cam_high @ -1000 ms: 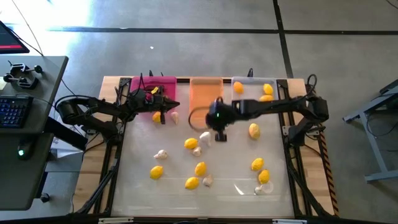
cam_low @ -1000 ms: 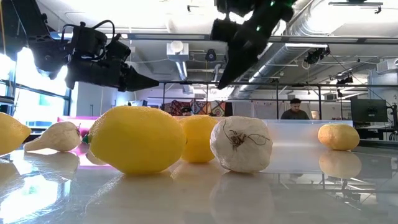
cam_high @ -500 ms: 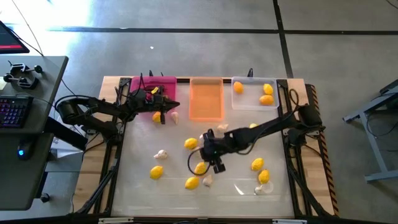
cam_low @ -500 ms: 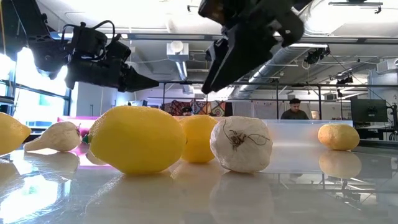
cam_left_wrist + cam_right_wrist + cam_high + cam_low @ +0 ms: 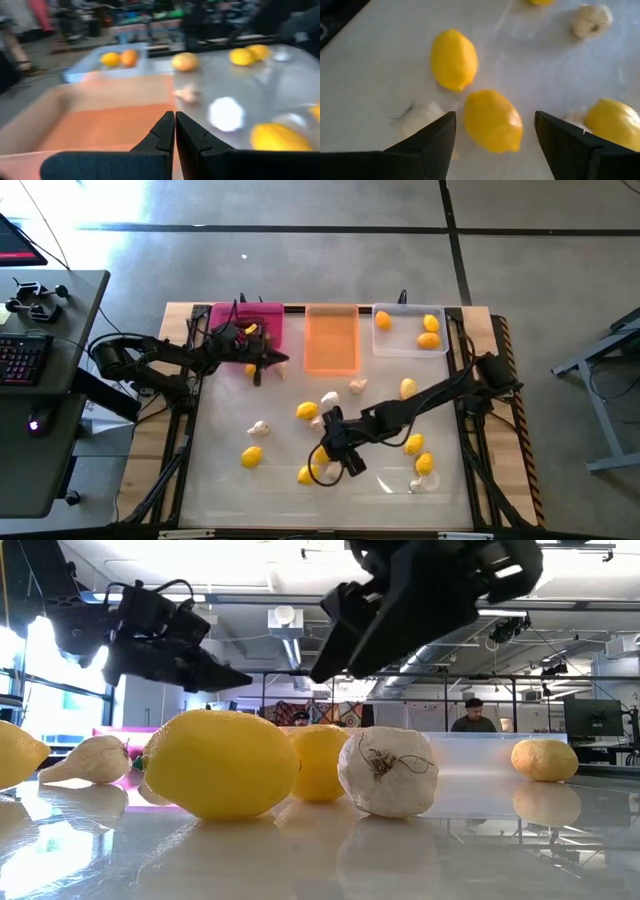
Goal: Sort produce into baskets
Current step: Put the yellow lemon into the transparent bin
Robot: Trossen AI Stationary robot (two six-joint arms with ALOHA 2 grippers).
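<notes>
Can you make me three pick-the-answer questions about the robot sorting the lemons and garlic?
1. Where is the right gripper?
A. over the pink basket
B. over a lemon on the table
C. off the table

2. How many lemons are in the clear basket?
A. none
B. three
C. six

3. How is the left gripper?
A. shut
B. open
C. holding a lemon

Answers:
1 B: a lemon lies between its spread fingers.
2 B: three show inside from above.
3 A: its fingers touch, nothing between.
</notes>
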